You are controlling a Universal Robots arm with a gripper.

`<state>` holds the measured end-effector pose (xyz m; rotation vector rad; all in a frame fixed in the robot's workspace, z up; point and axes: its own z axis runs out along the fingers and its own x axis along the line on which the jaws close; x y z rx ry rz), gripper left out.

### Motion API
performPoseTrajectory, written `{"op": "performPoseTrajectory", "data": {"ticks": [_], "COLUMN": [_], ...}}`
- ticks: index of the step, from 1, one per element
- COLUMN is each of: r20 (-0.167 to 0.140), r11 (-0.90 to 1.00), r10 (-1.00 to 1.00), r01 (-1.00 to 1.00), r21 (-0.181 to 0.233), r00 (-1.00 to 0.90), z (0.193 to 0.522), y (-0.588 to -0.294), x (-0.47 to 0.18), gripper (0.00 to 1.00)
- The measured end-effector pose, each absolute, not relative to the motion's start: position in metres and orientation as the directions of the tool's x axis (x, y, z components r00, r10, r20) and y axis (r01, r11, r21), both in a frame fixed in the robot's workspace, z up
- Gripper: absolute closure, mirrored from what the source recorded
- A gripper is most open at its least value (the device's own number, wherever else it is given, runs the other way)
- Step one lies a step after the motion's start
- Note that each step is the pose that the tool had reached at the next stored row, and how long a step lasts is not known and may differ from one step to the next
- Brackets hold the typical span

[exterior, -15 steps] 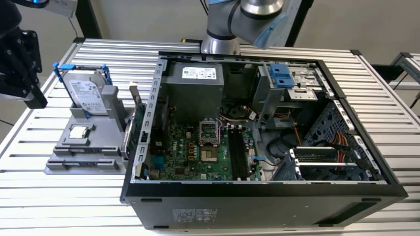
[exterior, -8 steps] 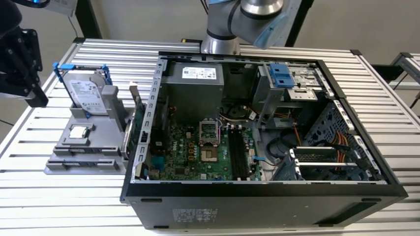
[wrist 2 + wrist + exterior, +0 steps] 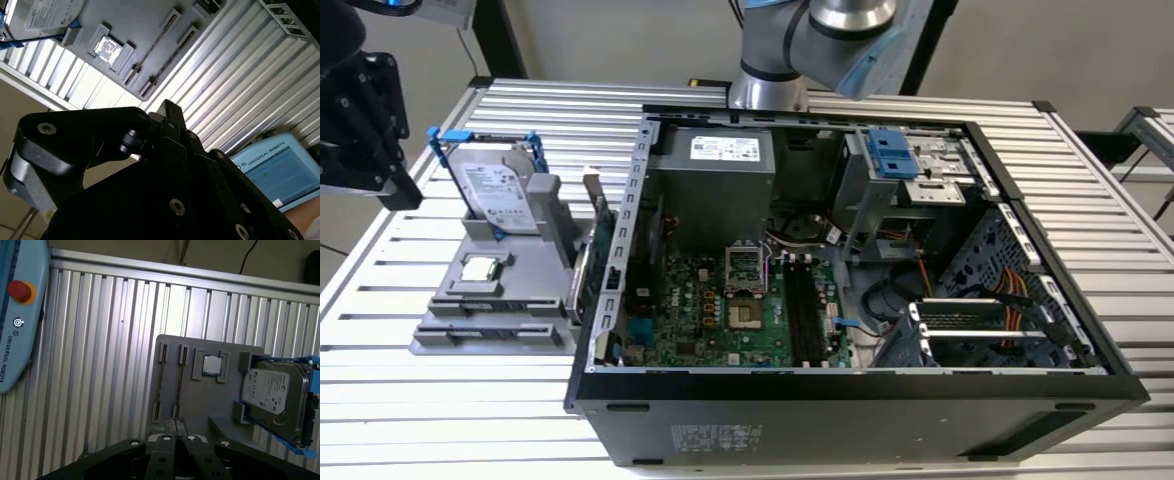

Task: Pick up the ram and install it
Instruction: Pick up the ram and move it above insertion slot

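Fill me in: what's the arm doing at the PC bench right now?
The arm's gripper hangs over the gray holder that sits beside the open PC case. It is shut and holds nothing. It is nearest the ram, which stands on edge in its slot on the holder, alongside the processor chip and the hard drive. The ram is not yet picked up or installed in the case.

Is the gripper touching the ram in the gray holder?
Apart. In the exterior view, bare table slats lie between the gripper and the holder with the ram.
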<state>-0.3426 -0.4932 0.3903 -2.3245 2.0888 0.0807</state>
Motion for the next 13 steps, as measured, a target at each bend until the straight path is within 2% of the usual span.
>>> {"op": "performPoseTrajectory", "data": {"ticks": [13], "r20": [-0.049], "r11": [-0.064], "r10": [-0.997], "r01": [-0.998], "r21": [0.023], "r00": [0.063], "z": [0.3902], "y": [-0.4934], "x": [-0.3426], "gripper": [1.0]}}
